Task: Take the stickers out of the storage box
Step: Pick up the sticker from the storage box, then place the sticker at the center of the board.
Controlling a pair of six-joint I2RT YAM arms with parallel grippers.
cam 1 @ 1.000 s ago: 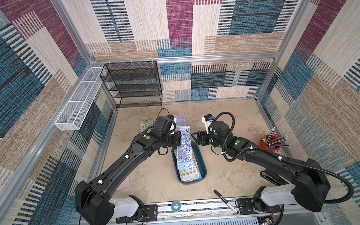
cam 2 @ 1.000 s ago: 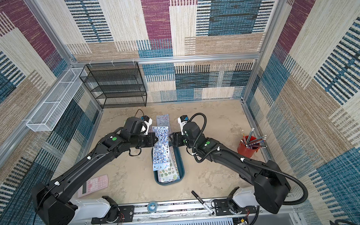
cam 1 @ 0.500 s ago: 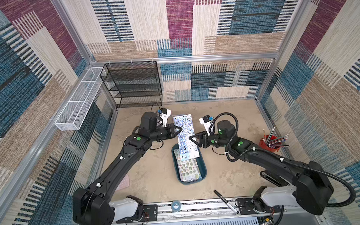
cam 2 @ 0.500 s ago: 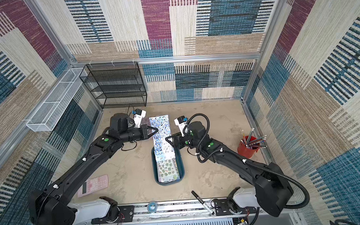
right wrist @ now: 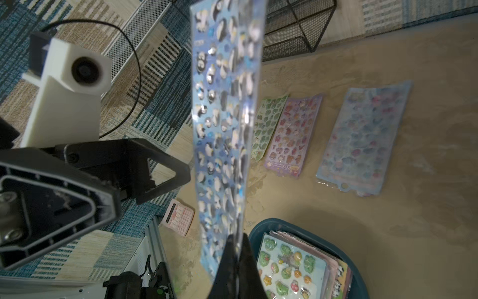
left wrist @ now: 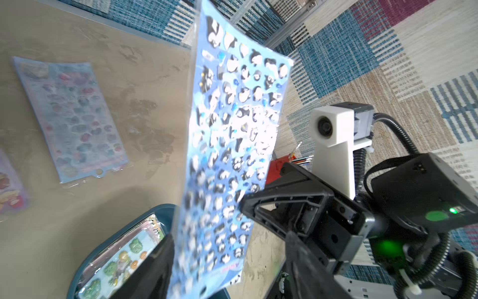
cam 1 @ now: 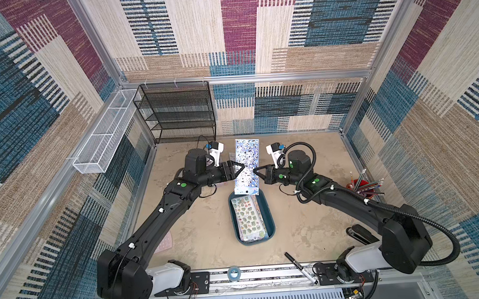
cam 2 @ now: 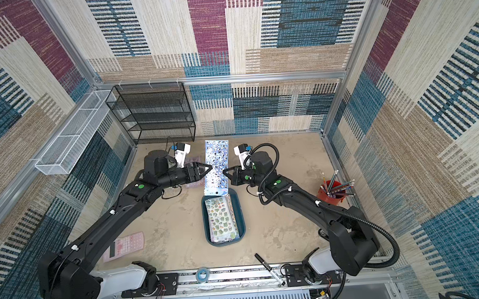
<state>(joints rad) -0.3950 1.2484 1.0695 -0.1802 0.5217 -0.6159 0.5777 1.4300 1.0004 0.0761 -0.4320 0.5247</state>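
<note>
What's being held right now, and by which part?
The penguin sticker sheet, pinched at its long edge by the right gripper. The left gripper stands open around the opposite edge, gripping nothing.

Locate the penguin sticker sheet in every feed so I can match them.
Top view: penguin sticker sheet centre frame, between left claw and right claw, just beyond the storage box.
Top view: same place, centre frame, beyond the box.
Left wrist: fills the middle, box behind its lower end.
Right wrist: nearly edge-on, central, clamped in the right claw, box beside it.
Shared landmark: the storage box, in all four.
</note>
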